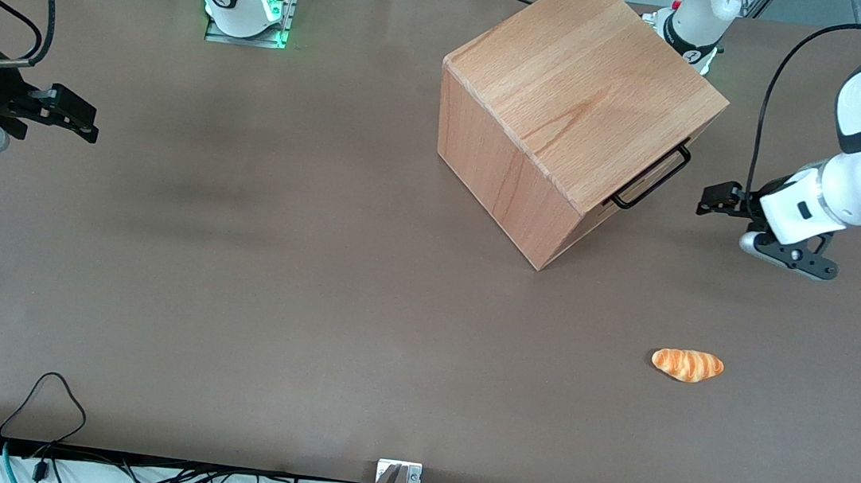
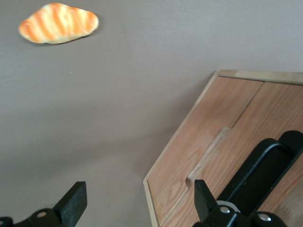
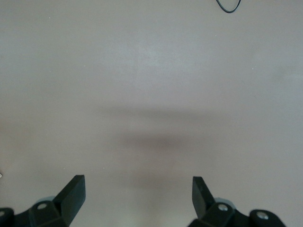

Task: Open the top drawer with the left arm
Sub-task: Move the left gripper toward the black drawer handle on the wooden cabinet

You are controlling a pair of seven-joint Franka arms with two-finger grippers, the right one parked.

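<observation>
The wooden cabinet point(image 1: 573, 104) stands on the table, turned at an angle. The top drawer shows only edge-on in the front view, with its thin black bar handle point(image 1: 649, 176) sticking out; it looks shut. In the left wrist view I see the top drawer's front point(image 2: 279, 109) and the handle point(image 2: 260, 165). The left arm's gripper point(image 1: 711, 200) hovers in front of the drawer, a short gap from the handle and at about its height. It is open and empty point(image 2: 139, 203), and one fingertip point(image 2: 201, 194) shows against the drawer front.
A toy bread roll point(image 1: 687, 364) lies on the brown table point(image 1: 275, 273), nearer the front camera than the gripper; it also shows in the left wrist view point(image 2: 58, 22). A second drawer front point(image 2: 203, 142) sits beside the top one.
</observation>
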